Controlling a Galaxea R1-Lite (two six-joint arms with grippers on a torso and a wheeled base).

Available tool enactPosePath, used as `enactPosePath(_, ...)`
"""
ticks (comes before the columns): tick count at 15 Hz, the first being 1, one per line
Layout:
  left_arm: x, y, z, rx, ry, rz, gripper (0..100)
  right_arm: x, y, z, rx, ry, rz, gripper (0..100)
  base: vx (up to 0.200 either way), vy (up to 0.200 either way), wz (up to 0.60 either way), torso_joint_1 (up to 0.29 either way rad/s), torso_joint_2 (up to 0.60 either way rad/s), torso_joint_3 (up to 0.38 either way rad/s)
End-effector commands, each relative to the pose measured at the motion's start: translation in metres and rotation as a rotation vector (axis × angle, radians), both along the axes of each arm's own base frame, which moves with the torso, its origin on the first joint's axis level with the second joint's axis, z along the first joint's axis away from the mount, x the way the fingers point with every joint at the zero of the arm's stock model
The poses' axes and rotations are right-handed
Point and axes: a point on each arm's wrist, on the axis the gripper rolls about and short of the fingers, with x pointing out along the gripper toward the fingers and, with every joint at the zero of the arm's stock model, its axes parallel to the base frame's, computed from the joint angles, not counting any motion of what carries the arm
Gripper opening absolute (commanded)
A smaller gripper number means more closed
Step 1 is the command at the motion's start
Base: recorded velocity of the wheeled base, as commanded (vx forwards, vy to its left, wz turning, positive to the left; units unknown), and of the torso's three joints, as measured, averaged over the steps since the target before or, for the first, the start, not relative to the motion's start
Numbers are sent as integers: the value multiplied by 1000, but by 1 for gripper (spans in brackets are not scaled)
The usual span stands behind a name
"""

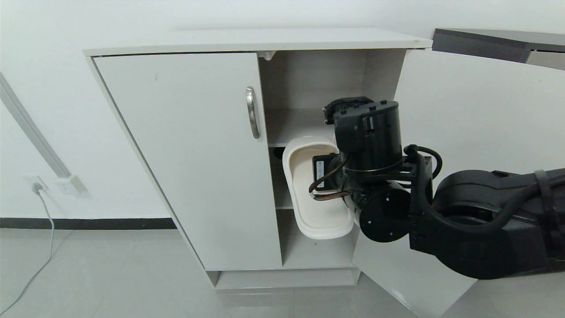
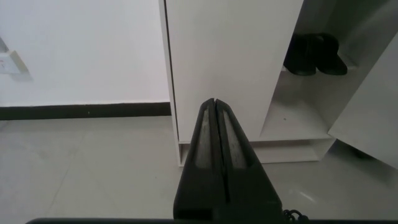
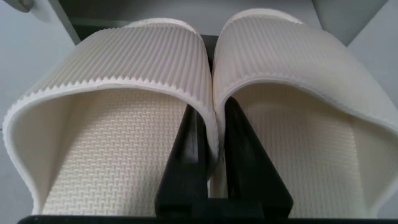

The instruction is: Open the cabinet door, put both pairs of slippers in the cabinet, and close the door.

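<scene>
The white cabinet (image 1: 185, 154) has its right door (image 1: 476, 132) swung open and its left door shut. My right gripper (image 3: 214, 134) is shut on a pair of cream slippers (image 3: 211, 93), pinching their inner walls together between its fingers (image 3: 186, 155). In the head view the cream slippers (image 1: 309, 194) hang soles-upright in the open bay, in front of the middle shelf, with my right arm (image 1: 375, 150) partly covering them. A pair of black slippers (image 2: 316, 55) rests on a lower shelf inside. My left gripper (image 2: 214, 124) is shut and empty, low above the floor before the cabinet.
The shut left door carries a metal handle (image 1: 252, 112). A wall socket with a cable (image 1: 37, 187) sits at the left. Grey floor tiles (image 1: 110, 274) lie open in front. A dark desk (image 1: 494, 42) stands behind the cabinet at the right.
</scene>
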Motion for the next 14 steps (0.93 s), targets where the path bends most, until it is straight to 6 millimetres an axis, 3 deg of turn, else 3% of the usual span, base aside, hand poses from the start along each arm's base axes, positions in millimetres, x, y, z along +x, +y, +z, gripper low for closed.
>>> enactPosePath(1,0,0,0,0,1,0,0,3,1,-3,-7,5,-4,0,0,0,0,0,0,0)
enactPosePath(4,0,0,0,0,1,0,0,4,1,-5,-10,8,-7,0,0,0,0,0,0,0)
enactPosePath(14,0,0,0,0,3,-6,0,14,-2,-9,-17,14,-24,0,200,0,0,2,3,4)
